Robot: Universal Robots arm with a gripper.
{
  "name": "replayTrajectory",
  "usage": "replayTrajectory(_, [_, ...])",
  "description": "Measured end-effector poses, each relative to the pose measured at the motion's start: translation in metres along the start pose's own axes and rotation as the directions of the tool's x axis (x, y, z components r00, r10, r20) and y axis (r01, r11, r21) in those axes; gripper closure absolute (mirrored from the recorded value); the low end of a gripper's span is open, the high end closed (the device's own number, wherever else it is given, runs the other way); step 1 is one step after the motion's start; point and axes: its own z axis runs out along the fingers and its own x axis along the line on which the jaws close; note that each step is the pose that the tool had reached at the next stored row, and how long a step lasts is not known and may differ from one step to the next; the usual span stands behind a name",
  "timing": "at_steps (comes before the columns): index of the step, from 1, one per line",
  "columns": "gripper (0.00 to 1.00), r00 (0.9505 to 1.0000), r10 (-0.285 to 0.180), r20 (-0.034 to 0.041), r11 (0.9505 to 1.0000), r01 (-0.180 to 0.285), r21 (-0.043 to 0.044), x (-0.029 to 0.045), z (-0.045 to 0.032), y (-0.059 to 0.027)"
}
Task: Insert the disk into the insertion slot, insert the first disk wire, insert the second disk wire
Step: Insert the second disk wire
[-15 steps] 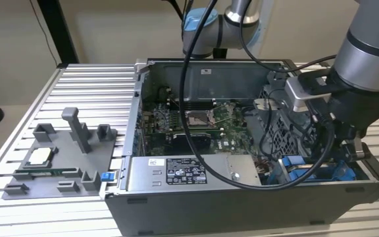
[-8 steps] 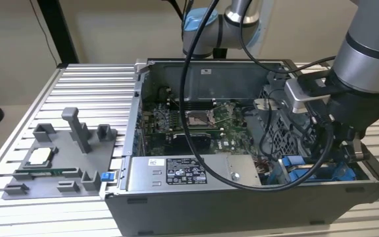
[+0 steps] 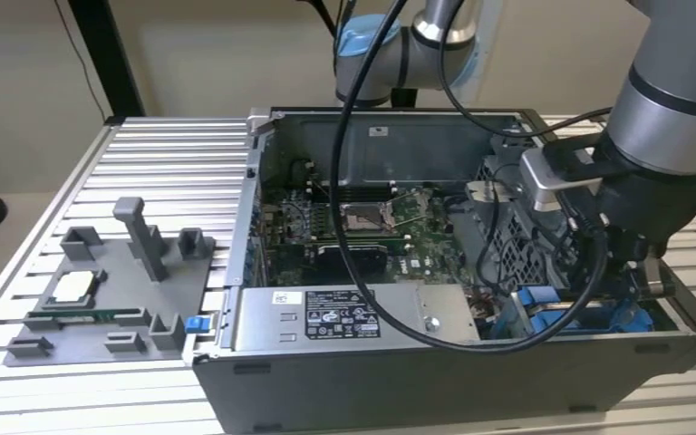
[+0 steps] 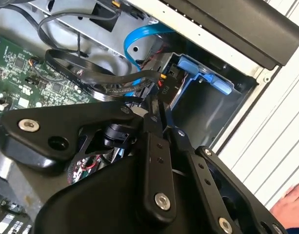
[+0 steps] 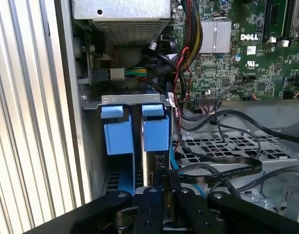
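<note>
My gripper (image 3: 642,283) reaches down into the open computer case at the exterior view's right. In the first wrist view its fingers (image 5: 165,179) are shut at the end of the disk (image 5: 156,163). The disk stands edge-on in its blue carrier (image 5: 155,132) inside the insertion slot (image 5: 119,139). A flat black disk wire (image 5: 222,170) loops over the metal cage and ends between the fingertips. In the second wrist view the gripper (image 4: 159,108) pinches that wire's black plug (image 4: 165,90) against the blue-railed bay (image 4: 203,73).
The grey power-supply box (image 3: 336,317) lies along the case's front, with the motherboard (image 3: 361,236) behind it. A perforated cage (image 5: 227,146) borders the bay. A light blue cable (image 4: 139,36) curls nearby. A grey parts fixture (image 3: 94,299) rests on the slatted table. A hand (image 4: 290,209) is at the edge.
</note>
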Motion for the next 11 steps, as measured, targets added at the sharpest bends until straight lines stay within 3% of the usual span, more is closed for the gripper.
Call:
replayTrajectory(1, [0.0,1.0,0.0,0.002,1.0,0.0,-0.0001,-0.0001,0.0003,0.0001])
replayTrajectory(3, [0.0,1.0,0.001,0.0031,1.0,-0.001,0.0003,-0.0005,-0.0052,-0.001])
replayTrajectory(11, [0.0,1.0,0.0,0.0002,1.0,0.0,0.0002,-0.0045,-0.0461,-0.0083])
